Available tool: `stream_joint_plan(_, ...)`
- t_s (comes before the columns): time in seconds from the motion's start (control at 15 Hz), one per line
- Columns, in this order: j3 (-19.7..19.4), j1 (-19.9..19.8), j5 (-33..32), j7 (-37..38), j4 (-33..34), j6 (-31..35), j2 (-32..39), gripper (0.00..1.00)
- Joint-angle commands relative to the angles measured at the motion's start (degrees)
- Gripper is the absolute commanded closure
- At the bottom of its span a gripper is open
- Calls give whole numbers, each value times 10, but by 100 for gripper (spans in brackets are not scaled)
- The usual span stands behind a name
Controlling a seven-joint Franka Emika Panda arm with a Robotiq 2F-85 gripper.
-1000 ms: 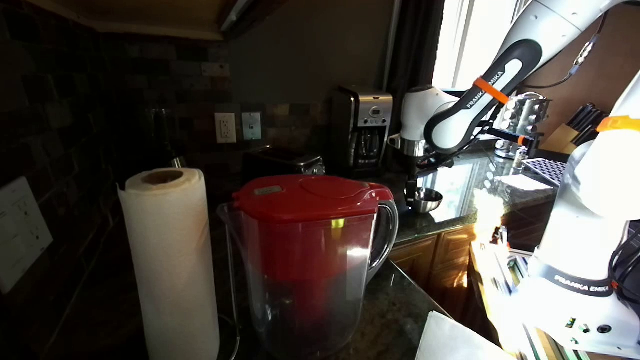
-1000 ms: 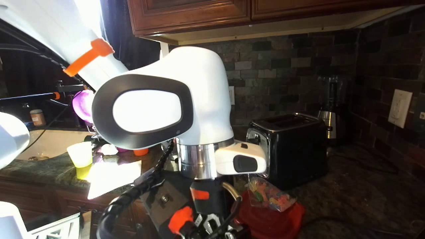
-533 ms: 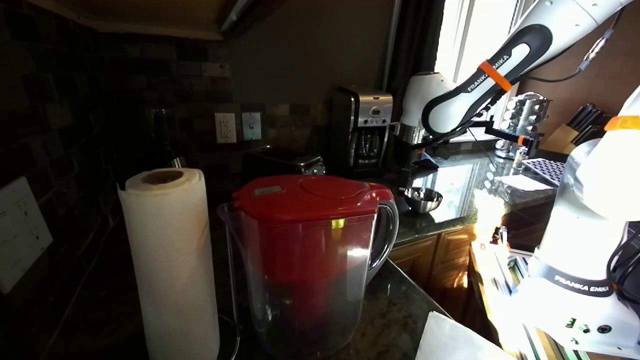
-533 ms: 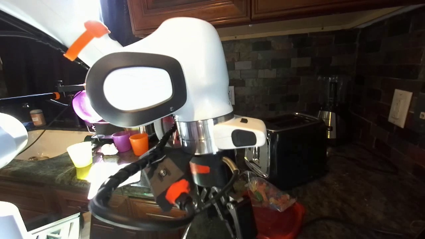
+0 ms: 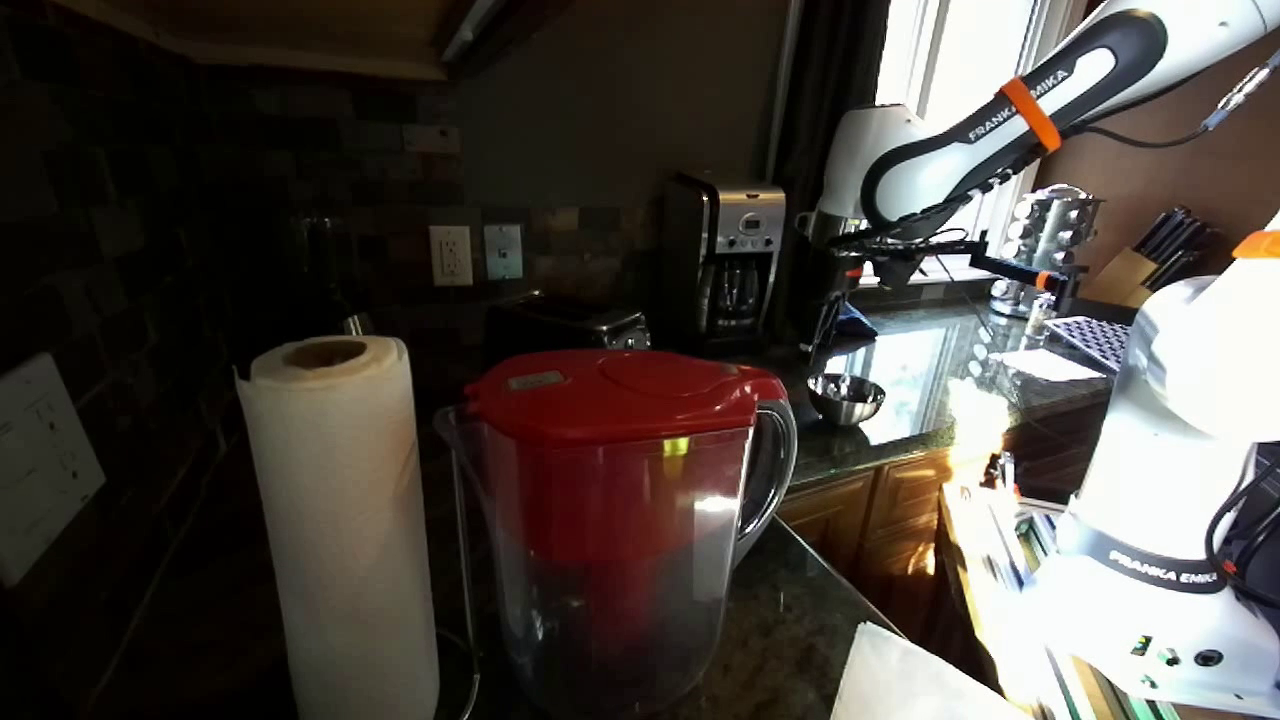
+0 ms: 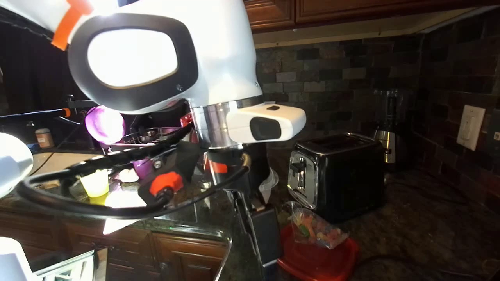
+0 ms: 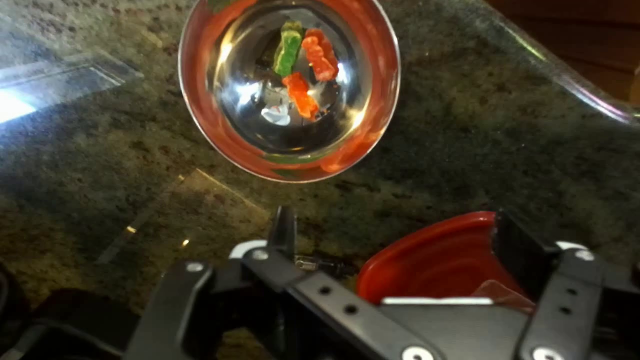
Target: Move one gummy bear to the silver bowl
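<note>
Gripper empty, jaws wide apart: nothing left to hold, I'd guess. Gummy bears lie in the silver bowl; its curve likely pools them. Transfer looks done.

green gummy bear, red bear, orange bear lying close together in upright silver bowl

- White-and-black arm rises from its base at the right of an exterior view, passes beyond the right edge, then reappears high up, slanting down leftward
- Wrist hangs below the arm's end in both exterior views
- Gripper points downward with a slight lean
- Its two dark fingers stand wide apart, low in the wrist view
</note>
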Motion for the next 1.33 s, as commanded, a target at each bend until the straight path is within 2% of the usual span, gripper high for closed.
stream_joint_plan(0.0, 9, -17, 16, 55, -16, -36, -48, 0)
stream_joint_plan(0.4, 16, -49, 18, 137, -1, -49, -74, 0)
stream_joint_plan(0.53, 19, -62, 15, 159, -18, -43, -92, 0)
stream_joint_plan(0.6, 20, -65, 18, 168, -2, -50, -83, 0)
stream_joint_plan(0.67, 14, -56, 13, 142, -2, -32, -69, 0)
stream_joint_plan(1.27, 18, -65, 12, 158, -1, -33, -73, 0)
